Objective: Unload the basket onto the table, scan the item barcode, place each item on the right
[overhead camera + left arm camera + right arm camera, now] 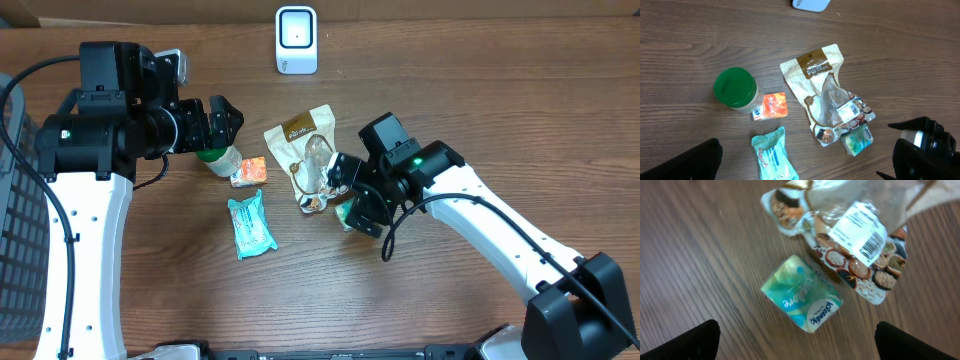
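One snack pouch [303, 150] lies flat mid-tabletop [480, 90]. Its long axis runs roughly from the scanner [296, 40] at the far edge toward the near edge, with the brown header end toward the scanner and the barcode label [860, 232] face-up near the opposite end. A teal tissue pack [802, 300] sits just beside that labelled end; a green-lidded jar [735, 89], an orange packet [772, 106] and a teal wipes packet [774, 159] lie on the left arm's side of the pouch. The left fingers [690, 162] are spread wide by the jar and the right fingers [685, 342] are spread wide over the tissue pack, neither pair gripping anything.
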Robot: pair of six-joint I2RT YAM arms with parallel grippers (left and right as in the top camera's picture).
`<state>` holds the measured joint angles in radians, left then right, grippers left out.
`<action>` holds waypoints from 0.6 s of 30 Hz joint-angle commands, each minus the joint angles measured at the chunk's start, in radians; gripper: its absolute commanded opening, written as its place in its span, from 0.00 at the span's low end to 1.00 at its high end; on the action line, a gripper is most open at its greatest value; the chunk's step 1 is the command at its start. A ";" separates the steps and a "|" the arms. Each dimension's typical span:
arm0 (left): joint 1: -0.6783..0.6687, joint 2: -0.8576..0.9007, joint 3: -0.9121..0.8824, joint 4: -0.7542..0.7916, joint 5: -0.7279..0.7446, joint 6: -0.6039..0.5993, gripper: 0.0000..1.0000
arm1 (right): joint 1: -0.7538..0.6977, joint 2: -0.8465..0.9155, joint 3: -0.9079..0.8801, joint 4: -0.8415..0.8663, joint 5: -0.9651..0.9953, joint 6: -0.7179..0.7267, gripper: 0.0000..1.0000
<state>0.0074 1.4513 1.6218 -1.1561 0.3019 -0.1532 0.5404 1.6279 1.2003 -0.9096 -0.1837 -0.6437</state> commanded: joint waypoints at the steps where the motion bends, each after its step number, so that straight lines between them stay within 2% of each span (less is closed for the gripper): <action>1: 0.000 -0.011 -0.004 0.001 -0.006 0.019 0.99 | -0.014 0.003 0.009 0.010 -0.051 0.449 1.00; 4: 0.000 -0.011 -0.004 0.001 -0.006 0.019 0.99 | -0.014 0.003 0.001 0.017 -0.210 0.602 1.00; 5: 0.000 -0.011 -0.004 0.001 -0.006 0.019 1.00 | -0.014 0.003 -0.005 0.031 -0.259 0.629 0.84; 7: 0.000 -0.011 -0.004 0.001 -0.006 0.019 1.00 | -0.011 0.005 -0.026 0.076 -0.306 0.776 0.38; 8: 0.000 -0.011 -0.004 0.001 -0.006 0.019 1.00 | -0.009 0.005 -0.041 0.095 -0.299 0.895 0.23; 9: 0.000 -0.011 -0.004 0.001 -0.006 0.019 1.00 | -0.005 0.005 -0.060 0.109 -0.285 1.016 0.21; 10: 0.000 -0.011 -0.004 0.001 -0.006 0.019 0.99 | -0.002 0.005 -0.079 0.122 -0.269 1.099 0.34; 11: 0.000 -0.011 -0.004 0.001 -0.006 0.019 1.00 | 0.002 0.005 -0.100 0.130 -0.242 1.183 0.54; 12: 0.000 -0.011 -0.004 0.001 -0.006 0.019 0.99 | 0.005 0.005 -0.121 0.137 -0.209 1.256 0.64; 15: 0.000 -0.011 -0.004 0.001 -0.006 0.019 1.00 | 0.010 0.005 -0.174 0.151 -0.128 1.440 0.69; 18: 0.000 -0.011 -0.004 0.001 -0.006 0.019 1.00 | 0.010 0.005 -0.214 0.166 -0.105 1.579 0.55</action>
<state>0.0074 1.4513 1.6218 -1.1561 0.3023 -0.1532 0.5453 1.6283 1.0119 -0.7578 -0.3443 0.6537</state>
